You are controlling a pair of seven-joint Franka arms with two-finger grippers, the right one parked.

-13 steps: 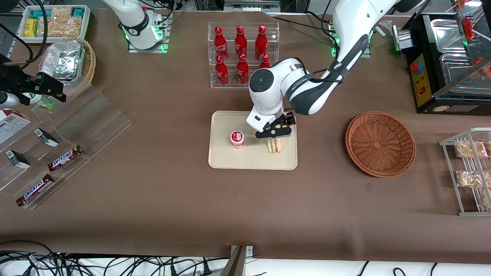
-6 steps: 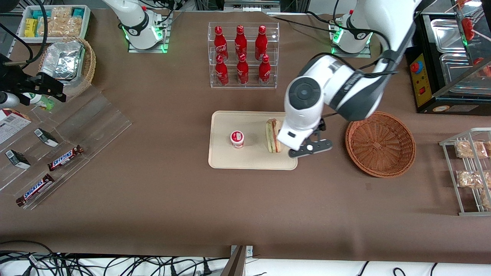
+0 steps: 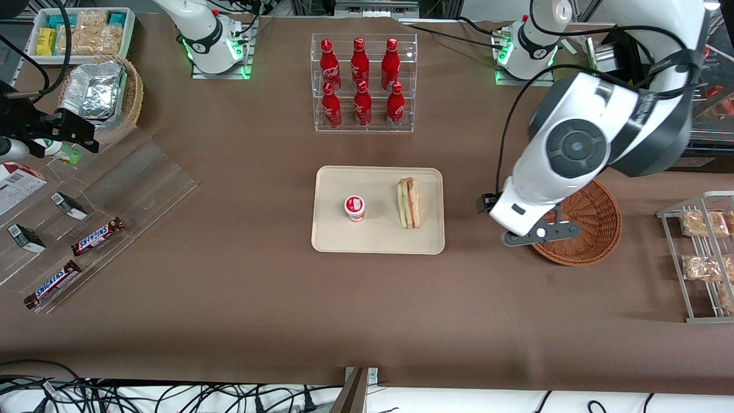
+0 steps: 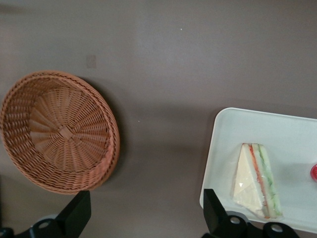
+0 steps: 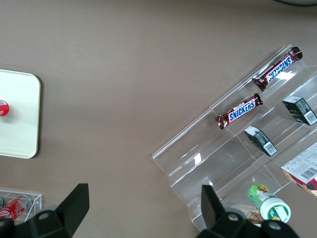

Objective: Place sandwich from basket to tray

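Withdrawn since a second ago: the left arm, which stood over the tray with its gripper down at the sandwich, now hangs high above the nearer rim of the basket, toward the working arm's end of the table.

Table (image 3: 241, 298): brown cloth surface, bearing all items.

Basket (image 3: 596, 221): round reddish-brown wicker, nothing in it in the wrist view (image 4: 59, 131); well apart from the tray.

Tray (image 3: 373, 238): beige, rounded corners, low rim; also seen in the wrist view (image 4: 277, 129). Holds two items.

Bottle rack (image 3: 363, 83): clear stand of red bottles, farther from the camera than the tray.

Gripper (image 3: 539, 234): raised, carrying nothing; fingers (image 4: 74, 215) spread wide apart, judged so because the release is done.

Sandwich (image 3: 408, 203): wedge lying on its side on the tray (image 4: 255, 181), filling edge showing, near the rim closest to the basket; free of the gripper. Placement judged complete.

Small cup (image 3: 355, 207): red-and-white lid, upright on the tray beside the sandwich, not touching it.
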